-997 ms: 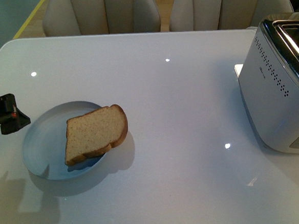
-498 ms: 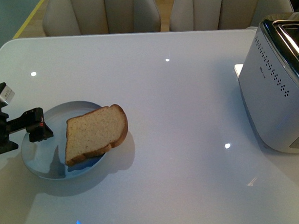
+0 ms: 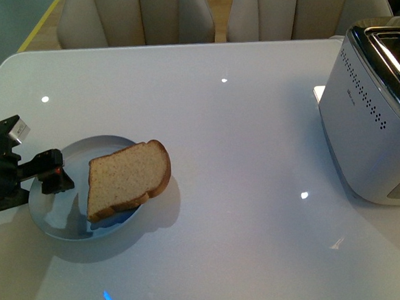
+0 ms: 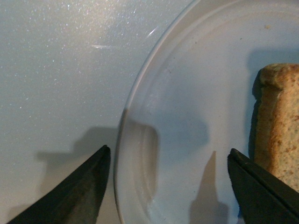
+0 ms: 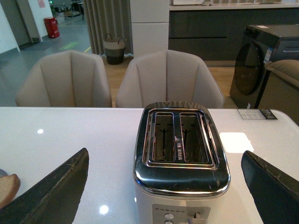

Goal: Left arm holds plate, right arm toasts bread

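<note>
The plate (image 3: 57,213) is sitting on the left, near part of the white table (image 3: 239,120), and the bread (image 3: 128,177) is lying across its right half, tilted, with its rounded top sticking out past the right rim. The left gripper (image 3: 53,175) is reaching in from the left at the plate's left rim with its claw standing open and gripping nothing. In the left wrist view one jaw is hanging outside the rim over the table and the other over the inside of the plate, near the bread's crust. The toaster (image 3: 373,127) is standing well apart at the right edge of the table. The right gripper (image 5: 163,184) is showing only in its own wrist view, jaws spread wide and empty, looking down on the toaster's two empty slots. Pale chairs (image 3: 136,17) are standing at the far side.
</note>
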`<state>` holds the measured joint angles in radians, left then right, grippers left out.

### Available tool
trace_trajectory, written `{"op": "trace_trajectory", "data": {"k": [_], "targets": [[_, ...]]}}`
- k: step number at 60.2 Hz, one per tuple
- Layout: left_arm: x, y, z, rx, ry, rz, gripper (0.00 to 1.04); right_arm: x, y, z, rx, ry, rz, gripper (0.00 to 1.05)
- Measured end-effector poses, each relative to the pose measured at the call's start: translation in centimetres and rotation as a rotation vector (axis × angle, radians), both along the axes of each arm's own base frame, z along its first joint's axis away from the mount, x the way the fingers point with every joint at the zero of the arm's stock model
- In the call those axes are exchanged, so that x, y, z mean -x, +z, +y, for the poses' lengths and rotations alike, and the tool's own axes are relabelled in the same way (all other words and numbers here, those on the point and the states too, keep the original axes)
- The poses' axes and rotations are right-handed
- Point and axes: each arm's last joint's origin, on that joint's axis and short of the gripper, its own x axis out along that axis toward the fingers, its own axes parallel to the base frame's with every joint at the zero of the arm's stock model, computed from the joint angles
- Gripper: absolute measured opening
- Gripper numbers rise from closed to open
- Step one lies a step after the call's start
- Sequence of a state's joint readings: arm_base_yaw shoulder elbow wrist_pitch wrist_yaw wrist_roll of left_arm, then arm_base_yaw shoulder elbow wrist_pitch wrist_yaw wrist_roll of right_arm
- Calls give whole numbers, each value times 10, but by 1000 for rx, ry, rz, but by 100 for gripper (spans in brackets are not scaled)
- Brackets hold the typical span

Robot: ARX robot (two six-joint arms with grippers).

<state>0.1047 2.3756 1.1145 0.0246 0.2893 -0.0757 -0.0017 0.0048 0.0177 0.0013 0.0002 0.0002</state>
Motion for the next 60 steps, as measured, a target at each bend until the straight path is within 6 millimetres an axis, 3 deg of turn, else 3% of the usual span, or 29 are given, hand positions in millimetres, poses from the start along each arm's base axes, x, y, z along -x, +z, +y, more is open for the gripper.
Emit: {"op": "trace_trajectory", "data": {"k": [22, 44, 53, 60], "targets": [[2, -4, 0, 74, 18, 30, 4, 0, 0, 0, 0, 0, 0, 96], [15, 1, -1, 188, 85, 13, 3, 0, 0, 0, 0, 0, 0, 96], [25, 20, -4, 221, 102, -17, 3, 0, 0, 0, 0, 0, 0, 96], [31, 50, -11, 249, 119, -61, 3, 0, 0, 0, 0, 0, 0, 96]]}}
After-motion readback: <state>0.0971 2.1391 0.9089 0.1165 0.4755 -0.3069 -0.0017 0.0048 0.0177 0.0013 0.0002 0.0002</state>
